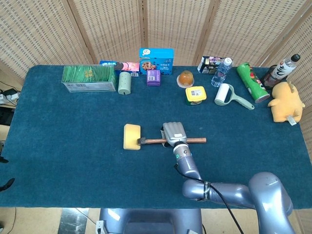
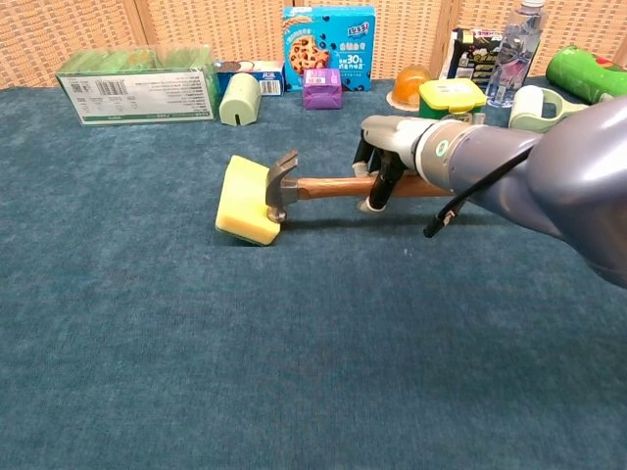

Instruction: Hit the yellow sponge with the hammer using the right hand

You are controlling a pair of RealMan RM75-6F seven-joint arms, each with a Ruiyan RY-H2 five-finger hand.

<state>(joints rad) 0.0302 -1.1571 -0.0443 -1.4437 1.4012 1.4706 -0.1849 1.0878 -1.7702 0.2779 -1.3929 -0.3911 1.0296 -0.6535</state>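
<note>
With our right hand (image 2: pixel 385 164) gripping the hammer (image 2: pixel 323 187), its head pressed into the tilted sponge (image 2: pixel 242 201) mid-counter (image 1: pixel 58 126), we judge the strike landed; lifting clear comes next.

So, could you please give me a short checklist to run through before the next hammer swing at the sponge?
1. Right hand grips the hammer by its wooden handle: ok.
2. Sponge lying flat for a clean hit: not ok; in the chest view it is tipped, with the edge away from the hammer raised.
3. Hammer head clear of the sponge: not ok; it sits against the sponge's side.
4. Room to lift and swing: ok; the green cylinder and purple box stand well back.
5. Left hand out of the way: ok; the head view shows its fingers at the left edge.
</note>
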